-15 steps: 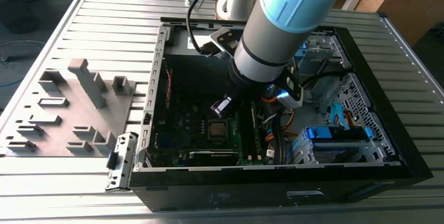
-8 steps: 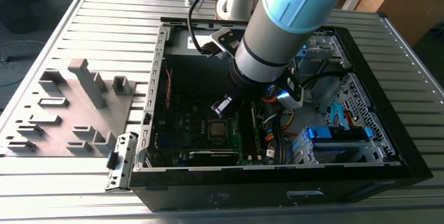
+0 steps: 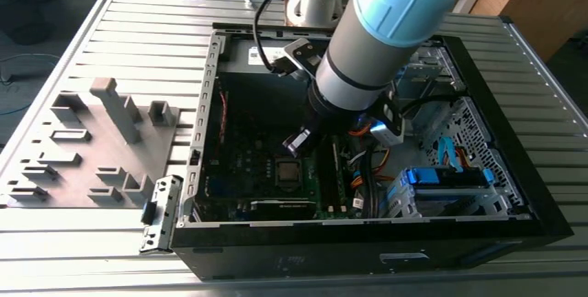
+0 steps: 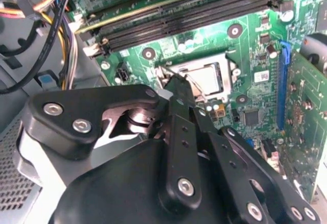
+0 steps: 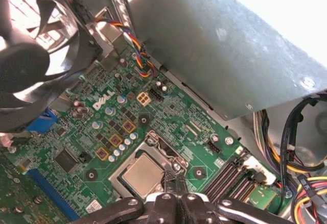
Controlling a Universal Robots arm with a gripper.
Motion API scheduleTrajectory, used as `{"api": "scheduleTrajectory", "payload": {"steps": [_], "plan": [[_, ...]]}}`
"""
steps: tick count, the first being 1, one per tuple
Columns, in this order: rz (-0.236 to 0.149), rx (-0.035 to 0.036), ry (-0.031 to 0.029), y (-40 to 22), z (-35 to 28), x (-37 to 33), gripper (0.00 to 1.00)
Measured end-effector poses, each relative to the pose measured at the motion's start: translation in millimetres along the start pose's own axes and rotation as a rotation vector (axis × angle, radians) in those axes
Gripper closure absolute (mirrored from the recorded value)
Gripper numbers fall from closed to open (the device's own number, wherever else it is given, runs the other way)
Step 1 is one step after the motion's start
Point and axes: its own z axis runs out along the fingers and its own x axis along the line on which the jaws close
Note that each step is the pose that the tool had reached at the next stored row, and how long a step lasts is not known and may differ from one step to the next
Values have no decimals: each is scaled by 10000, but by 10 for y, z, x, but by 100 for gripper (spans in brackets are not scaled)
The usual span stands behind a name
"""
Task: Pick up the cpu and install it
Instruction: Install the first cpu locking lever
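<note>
Exterior view: high, looking down at open computer case (image 3: 213,69) on slatted table (image 3: 138,21), mid-range. Both wrist views: close above motherboard (image 5: 168,106), facing down past gripper linkage. Shared in all three: cpu socket (image 3: 288,171) (image 4: 204,78) (image 5: 145,175).

arm (image 3: 368,49) lowered (gripper (image 4: 179,89) pointing down)

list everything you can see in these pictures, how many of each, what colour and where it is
cpu: one, silver-grey, lying in the motherboard socket, just past the claw tips in both wrist views
motherboard: one, green, on the case floor
computer case: one, black, open, on the slatted table
slatted table: one, grey metal, under the case
case fan: one, black, beside the motherboard
memory slots: several, black, along the motherboard edge
fixture tray: one, grey, at the exterior view's left of the case
robot arm: one, grey and light blue, reaching into the case
claw: one, black, at the cpu socket
</note>
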Motion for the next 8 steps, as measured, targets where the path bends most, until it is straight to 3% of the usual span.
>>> {"api": "scheduleTrajectory", "payload": {"steps": [2, 8], "plan": [[8, 26, 41, -14, 9, -13, 89], [52, 251, 243, -30, 48, -24, 89]]}}
